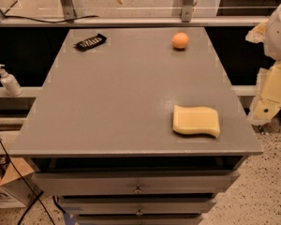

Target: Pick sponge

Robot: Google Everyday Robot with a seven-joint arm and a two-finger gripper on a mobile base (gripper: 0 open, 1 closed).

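Note:
The pale yellow sponge (196,121) lies flat on the grey table top (122,93), near the front right corner. It is a thick pad with wavy edges. My cream-coloured gripper (270,97) hangs off the table's right side, to the right of the sponge and apart from it. It holds nothing that I can see. A small orange ball (180,40) sits at the back right of the table, far from the sponge.
A black remote-like object (90,42) lies at the back left of the table. Drawers (138,184) sit below the front edge. A white pump bottle (9,80) stands on a ledge to the left. A glass rail runs behind the table.

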